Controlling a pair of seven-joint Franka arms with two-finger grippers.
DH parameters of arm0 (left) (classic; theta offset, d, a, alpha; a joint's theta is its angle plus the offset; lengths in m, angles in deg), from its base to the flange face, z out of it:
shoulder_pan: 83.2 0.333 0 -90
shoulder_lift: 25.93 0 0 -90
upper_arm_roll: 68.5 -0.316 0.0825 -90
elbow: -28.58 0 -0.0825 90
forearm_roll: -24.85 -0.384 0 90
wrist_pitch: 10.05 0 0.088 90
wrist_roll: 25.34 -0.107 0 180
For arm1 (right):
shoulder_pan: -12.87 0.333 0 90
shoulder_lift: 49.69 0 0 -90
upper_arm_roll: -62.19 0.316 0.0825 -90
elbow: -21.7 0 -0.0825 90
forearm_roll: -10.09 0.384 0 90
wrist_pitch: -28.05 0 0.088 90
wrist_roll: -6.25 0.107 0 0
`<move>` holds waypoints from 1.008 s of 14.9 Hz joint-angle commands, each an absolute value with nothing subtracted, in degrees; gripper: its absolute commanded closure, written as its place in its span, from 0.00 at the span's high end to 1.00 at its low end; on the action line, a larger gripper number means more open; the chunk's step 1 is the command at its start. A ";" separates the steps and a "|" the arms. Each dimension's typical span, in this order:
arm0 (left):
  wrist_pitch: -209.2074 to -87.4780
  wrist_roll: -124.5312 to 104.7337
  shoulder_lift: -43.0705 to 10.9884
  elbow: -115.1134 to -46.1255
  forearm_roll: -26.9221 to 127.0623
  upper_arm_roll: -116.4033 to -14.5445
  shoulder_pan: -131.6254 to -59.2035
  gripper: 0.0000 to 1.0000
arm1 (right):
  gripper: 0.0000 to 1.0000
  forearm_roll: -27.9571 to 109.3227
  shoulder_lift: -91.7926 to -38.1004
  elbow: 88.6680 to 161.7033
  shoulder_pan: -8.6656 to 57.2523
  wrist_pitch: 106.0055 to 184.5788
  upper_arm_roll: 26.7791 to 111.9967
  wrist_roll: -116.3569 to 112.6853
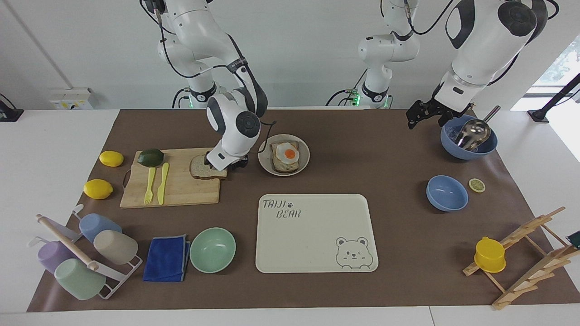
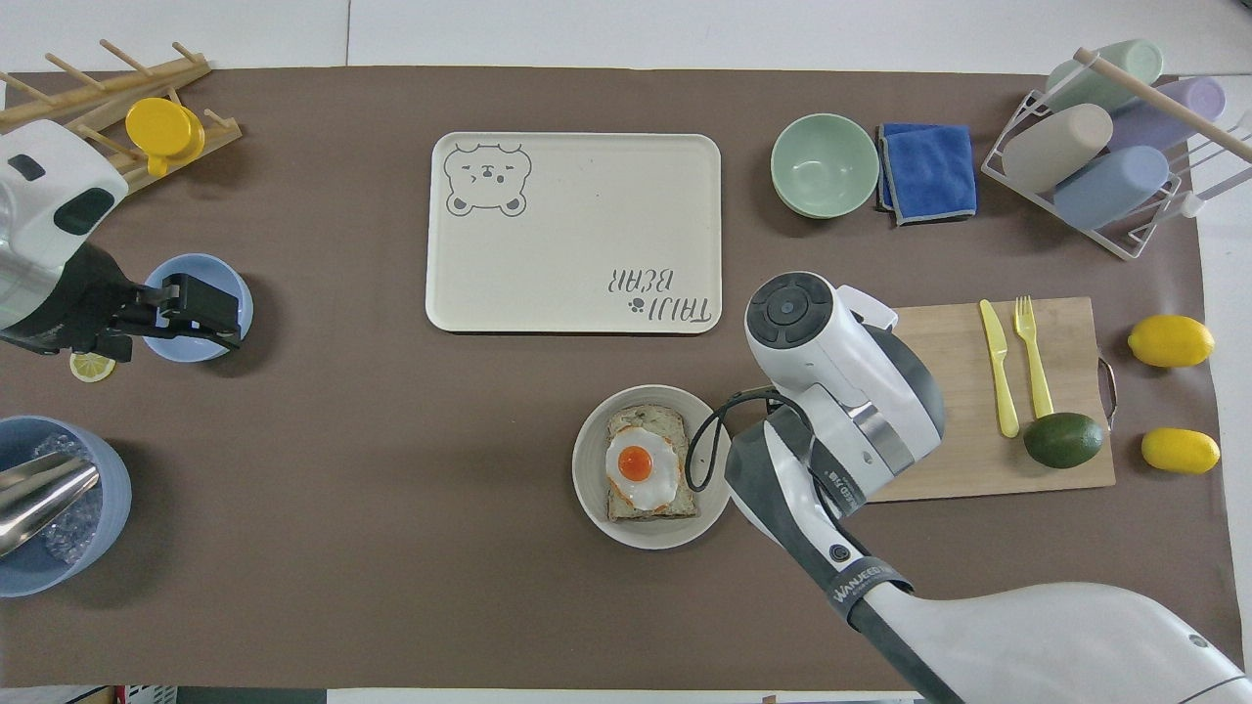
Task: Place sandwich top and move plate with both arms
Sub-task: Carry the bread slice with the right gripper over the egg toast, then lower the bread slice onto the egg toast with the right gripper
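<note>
My right claw (image 1: 225, 165) is down at the sandwich top (image 1: 202, 168), right on the corner of the cutting board (image 1: 181, 190) nearest the plate (image 1: 304, 159). From across the table I can't tell whether its fingers are spread or pinching the slice; from overhead my own wrist hides the bread completely. The bread lies flat on the board. The plate sits on the table just beside the board, toward my left arm's end, carrying the toast with a fried egg (image 2: 643, 464). My left claw (image 1: 420, 114) waits in the air, fingers spread, over the small blue bowl (image 2: 221, 289) when seen from overhead.
</note>
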State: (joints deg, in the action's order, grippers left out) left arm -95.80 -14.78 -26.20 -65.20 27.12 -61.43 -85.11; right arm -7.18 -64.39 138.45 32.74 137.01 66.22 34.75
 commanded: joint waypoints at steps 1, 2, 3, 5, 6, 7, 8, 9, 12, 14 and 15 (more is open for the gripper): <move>-95.92 -14.97 -27.60 -66.43 27.75 -61.21 -84.43 1.00 | 0.82 -8.72 -63.14 140.96 32.47 138.34 66.76 35.78; -95.92 -14.97 -27.60 -66.43 27.75 -61.21 -84.43 1.00 | 0.81 -8.89 -63.05 141.23 32.47 138.17 66.76 35.78; -95.92 -14.97 -27.60 -66.43 27.75 -61.21 -84.43 1.00 | 0.79 -8.89 -63.05 141.23 32.38 137.82 66.76 35.69; -95.92 -14.97 -27.60 -66.43 27.75 -61.21 -84.43 1.00 | 0.68 -8.98 -62.96 141.32 32.47 137.38 66.84 35.78; -95.92 -14.97 -27.60 -66.43 27.75 -61.21 -84.43 1.00 | 0.66 -8.98 -62.96 141.40 32.47 137.29 66.85 35.78; -95.92 -14.97 -27.60 -66.43 27.75 -61.21 -84.43 1.00 | 0.64 -8.98 -62.88 141.49 32.47 136.95 66.76 35.69; -95.92 -14.97 -27.60 -66.43 27.75 -61.21 -84.43 1.00 | 0.56 -9.07 -62.88 141.49 32.47 136.51 66.84 35.61; -95.92 -14.97 -27.60 -66.43 27.75 -61.21 -84.43 1.00 | 0.42 -9.59 -62.88 141.41 32.47 136.33 66.85 35.26; -95.92 -14.97 -27.60 -66.43 27.75 -61.21 -84.43 1.00 | 0.00 -10.30 -63.40 138.87 32.38 134.32 68.24 34.99; -95.92 -14.97 -27.60 -66.43 27.75 -61.21 -84.43 1.00 | 0.00 -9.69 -64.02 134.48 31.86 130.98 69.73 34.90; -95.92 -14.97 -27.60 -66.43 27.75 -61.21 -84.43 1.00 | 0.00 -9.60 -64.19 131.85 31.68 129.66 72.10 34.99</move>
